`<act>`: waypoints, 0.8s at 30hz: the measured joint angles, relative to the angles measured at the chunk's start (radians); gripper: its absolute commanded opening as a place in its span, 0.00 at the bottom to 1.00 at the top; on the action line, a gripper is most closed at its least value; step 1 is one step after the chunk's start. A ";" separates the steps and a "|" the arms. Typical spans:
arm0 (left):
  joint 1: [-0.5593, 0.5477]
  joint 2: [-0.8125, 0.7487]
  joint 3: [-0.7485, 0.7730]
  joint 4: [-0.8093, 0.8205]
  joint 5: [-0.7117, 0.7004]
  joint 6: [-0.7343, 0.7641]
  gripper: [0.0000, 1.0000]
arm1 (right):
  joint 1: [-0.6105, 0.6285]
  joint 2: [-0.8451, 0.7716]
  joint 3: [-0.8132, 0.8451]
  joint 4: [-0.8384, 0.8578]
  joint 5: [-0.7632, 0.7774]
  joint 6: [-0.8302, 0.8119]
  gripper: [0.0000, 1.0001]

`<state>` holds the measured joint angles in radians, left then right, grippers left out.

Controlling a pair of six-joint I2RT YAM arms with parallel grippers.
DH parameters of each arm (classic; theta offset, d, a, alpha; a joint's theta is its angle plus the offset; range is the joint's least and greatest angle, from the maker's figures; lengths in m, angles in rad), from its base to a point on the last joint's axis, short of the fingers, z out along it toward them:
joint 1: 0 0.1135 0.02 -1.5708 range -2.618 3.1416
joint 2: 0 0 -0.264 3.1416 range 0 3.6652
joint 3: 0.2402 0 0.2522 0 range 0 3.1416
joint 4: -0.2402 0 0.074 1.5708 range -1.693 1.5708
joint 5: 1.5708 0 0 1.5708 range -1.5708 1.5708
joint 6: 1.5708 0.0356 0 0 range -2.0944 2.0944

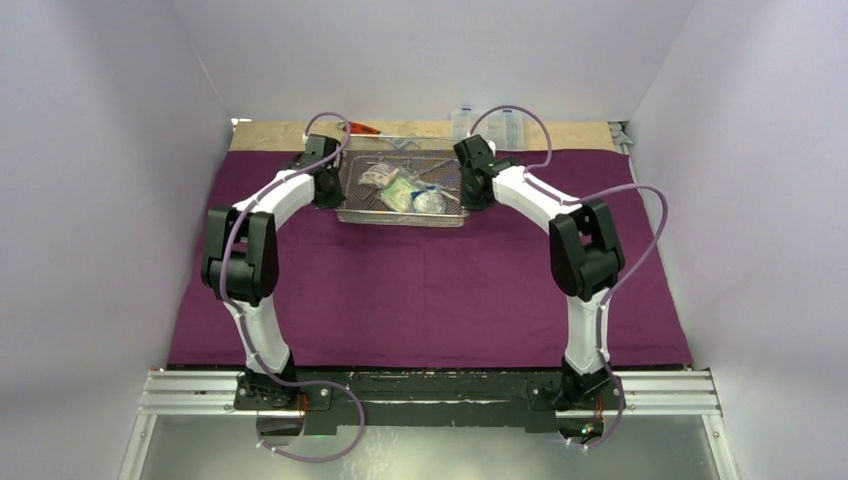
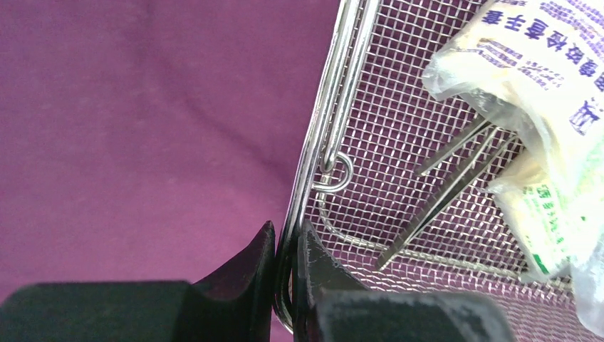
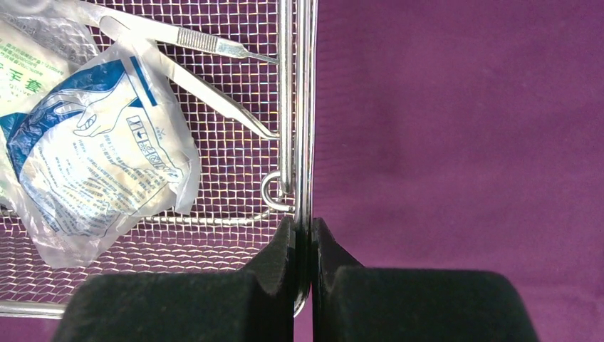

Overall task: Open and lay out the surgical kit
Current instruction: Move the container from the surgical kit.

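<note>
The cloth [image 1: 430, 290] lies spread, with the left tool [image 2: 285, 246] and right tool [image 3: 304, 231] each pinching an end rim of the tray [image 1: 400, 221], whose packets [image 1: 400, 190] and tweezers [image 2: 441, 191] are not yet laid out.

We find print on the clear packets [image 1: 401, 190] only; from the top view it is too small to read.

Left wrist view, upper right of frame: the upper packet [image 2: 527, 50], lying in the wire-mesh tray [image 2: 342, 92], carries rows of dark-blue Chinese characters, turned askew. We cannot transcribe them with confidence. At the right edge, the lower packet [image 2: 552, 214] bears green characters, creased and illegible.

Right wrist view, left of frame: the blue-and-white packet [image 3: 100, 164] shows a blue drawing of a gloved hand, blue Chinese characters beside it, and fine print too small to read. In the upper left corner, the corner packet [image 3: 28, 64] carries green characters, cut off by the frame.
</note>
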<state>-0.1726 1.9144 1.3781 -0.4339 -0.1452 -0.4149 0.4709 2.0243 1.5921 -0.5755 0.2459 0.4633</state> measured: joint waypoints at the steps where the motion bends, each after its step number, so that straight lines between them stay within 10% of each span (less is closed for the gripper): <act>1: 0.000 -0.005 -0.001 -0.010 -0.021 0.000 0.00 | 0.008 0.005 0.008 0.006 0.001 -0.004 0.00; 9: 0.010 -0.092 -0.037 -0.078 -0.185 0.014 0.00 | 0.078 0.074 0.102 0.027 0.051 -0.041 0.00; 24: -0.035 -0.120 -0.043 0.049 -0.059 0.015 0.00 | 0.042 0.000 0.000 0.002 0.195 0.011 0.00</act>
<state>-0.2077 1.7947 1.3354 -0.3847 -0.2039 -0.4000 0.5133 2.0239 1.5925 -0.5739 0.4404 0.4744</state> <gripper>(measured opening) 0.082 0.046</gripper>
